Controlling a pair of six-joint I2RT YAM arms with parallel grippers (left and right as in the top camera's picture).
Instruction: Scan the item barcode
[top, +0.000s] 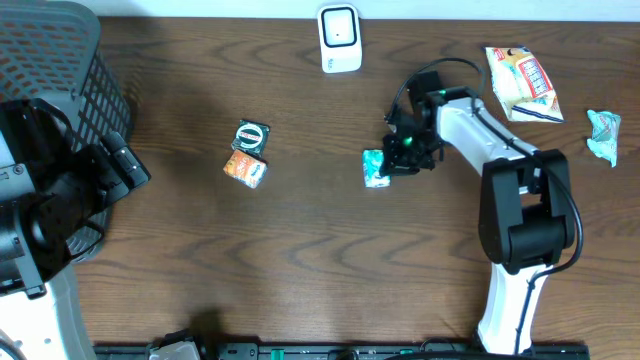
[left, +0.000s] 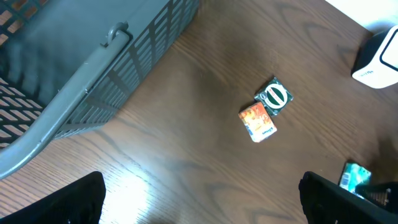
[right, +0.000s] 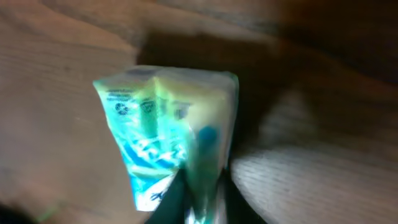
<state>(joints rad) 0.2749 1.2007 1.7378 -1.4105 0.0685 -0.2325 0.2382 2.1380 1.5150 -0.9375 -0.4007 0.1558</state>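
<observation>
At the near side of the table (top: 320, 260), the two arm bases are seen, one at each front corner. On the left, the left gripper (left: 200, 193) is held above bare wood beside the basket (top: 60, 60), its jaws spread wide, and nothing is caught between them. In its own camera, the two dark fingers (left: 74, 202) are seen at opposite bottom corners, well apart.

Further in, at mid-table and right of centre, the teal packet (top: 376, 168) is found lying on the wood, well short of the scanner. The right gripper (top: 395, 155) is brought right up against its right side. In the right wrist view, the packet's lower end is framed by the gripper's fingers (right: 168, 208), which stand close on either side of it. That picture is blurred, and whether the packet is pinched or merely flanked cannot be told.

To the left of centre, two small packets are seen touching. An orange packet (top: 245, 169) lies nearer, and a green-and-black packet (top: 251, 137) with a round badge lies just behind it. Both are well apart from the teal one.

Over on the right, a crumpled teal wrapper (top: 603, 135) is spotted near the table's edge. A red-and-white snack bag (top: 522, 83) lies beyond it.

At the far edge, near the middle, the white scanner (top: 339, 38) is seen, with nothing close in front of it.
</observation>
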